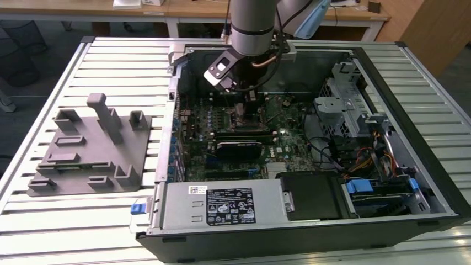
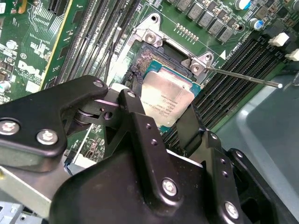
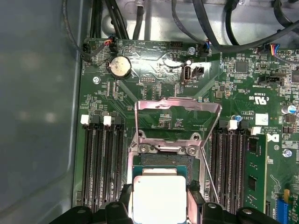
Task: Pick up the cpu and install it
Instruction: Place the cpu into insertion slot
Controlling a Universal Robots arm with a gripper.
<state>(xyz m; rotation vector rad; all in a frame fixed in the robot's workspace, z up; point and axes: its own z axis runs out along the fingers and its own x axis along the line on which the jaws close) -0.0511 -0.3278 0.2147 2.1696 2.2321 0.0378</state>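
Where the small flat square cpu with the silvery metal top (image 2: 167,98) sits: between the black fingers (image 2: 138,121), over the open square metal-framed socket (image 3: 163,161), not yet seated.
Hand: the black two-fingered hand (image 2: 162,114) is clenched on the cpu's opposite edges.
Socket lid: the silvery load plate (image 3: 177,109) stands raised, and the thin metal lever (image 2: 243,74) is swung aside.
Care, as I judge it: keep the chip level, square its corners to the frame, and lower it straight without dragging across the pins.

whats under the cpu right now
The open motherboard socket: a strip of its contacts shows past the edge of the cpu, held between the jaws. The rest under the chip is covered.
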